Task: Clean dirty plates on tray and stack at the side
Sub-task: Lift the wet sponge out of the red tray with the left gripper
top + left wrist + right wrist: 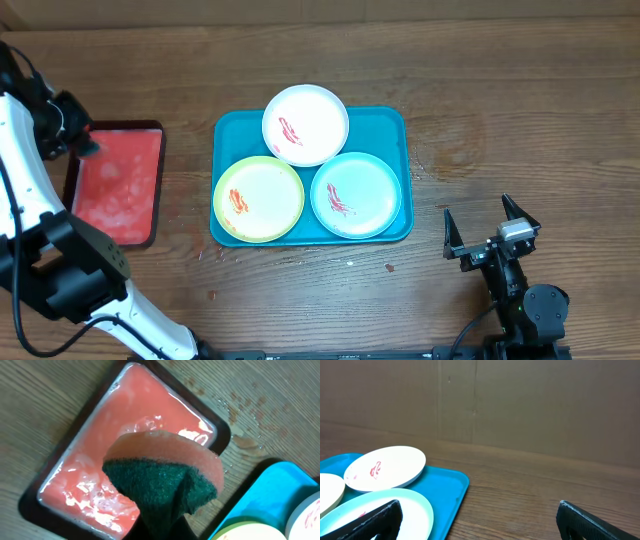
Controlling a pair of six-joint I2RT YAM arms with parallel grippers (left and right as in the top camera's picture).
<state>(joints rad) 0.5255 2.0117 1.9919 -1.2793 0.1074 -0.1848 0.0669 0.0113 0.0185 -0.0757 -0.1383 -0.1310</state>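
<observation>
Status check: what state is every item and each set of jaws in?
small round white plastic plate: red-smeared, on the teal tray, unstacked
small round yellow-green plastic plate: red-smeared, on the teal tray
small round light blue plastic plate: red-smeared, on the teal tray
large rectangular teal plastic tray: holds all three plates
small red tray with dark rim: wet, liquid inside
orange-and-green sponge: gripped above the red tray
left gripper: jaws shut on sponge
right gripper: jaws open, empty

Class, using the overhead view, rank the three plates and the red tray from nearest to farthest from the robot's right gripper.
From the right gripper:
1. Light blue plate: teal tray, right side.
2. White plate: its far edge.
3. Yellow-green plate: its left side.
4. Red tray: far left.
</observation>
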